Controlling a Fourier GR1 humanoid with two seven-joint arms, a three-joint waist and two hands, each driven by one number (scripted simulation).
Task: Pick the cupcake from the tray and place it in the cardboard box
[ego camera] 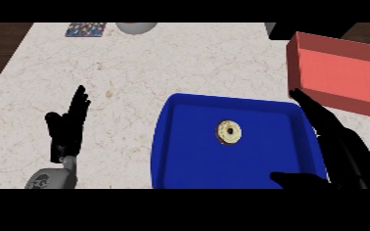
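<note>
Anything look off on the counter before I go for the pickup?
Nothing spilled or damaged. The cupcake sits alone mid-tray, seen from above. The box beside the tray looks red, not cardboard brown. Right hand is open over the tray's right rim.

You've got one view only, head-mounted, looking steeply down at the table [166, 63]. It faces away from the robot: the tabletop runs out of view at the top, and forearms enter from the bottom edge. Not mirrored, so the left hand [67, 125] sits at frame left and the right hand [329, 137] at frame right. Close framing: the blue tray [192, 161] fills the lower middle, cut by the bottom edge, and the red box [329, 71] is clipped at the right. No second view to overlap.
</note>
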